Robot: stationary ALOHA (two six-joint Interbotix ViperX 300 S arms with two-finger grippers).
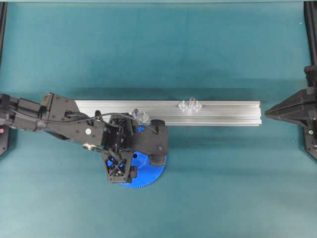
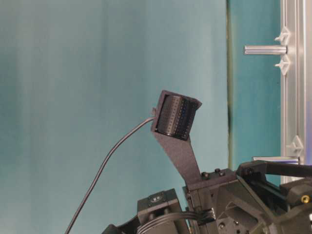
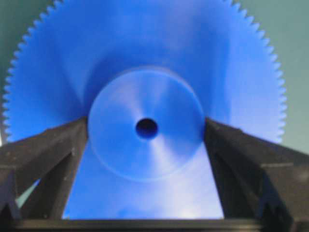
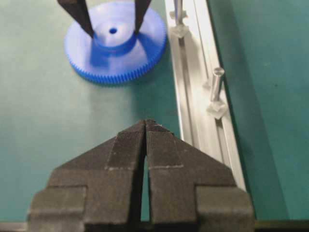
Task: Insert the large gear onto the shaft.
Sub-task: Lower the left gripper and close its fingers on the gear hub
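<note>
The left arm reaches in from the left edge of the overhead view and bends down over the gear (image 1: 148, 174), its black wrist hiding most of the blue disc. The left gripper (image 3: 146, 128) is spread wide, one finger on each side of the raised hub; in the left wrist view the fingertips (image 3: 72, 133) sit right at the hub's edges, though whether they press on it cannot be told. In the right wrist view, upper left, the two fingers come down onto the gear beside the hub.

The right gripper (image 4: 146, 123) is parked at the right edge of the overhead view, well apart from the gear, with its two ridged wedge pads closed together, holding nothing.

The gear lies flat on the green mat, lower left of centre in the overhead view, just below the rail (image 1: 223, 113). The rail is a long grooved aluminium bar running across the middle. Two pins stand on it on clear mounts: the near pin (image 1: 137, 114) just above the gear by the left wrist, and the far pin (image 1: 190, 104) further right.

The gear is smooth bright plastic with fine rim teeth and a small centre hole.
</note>
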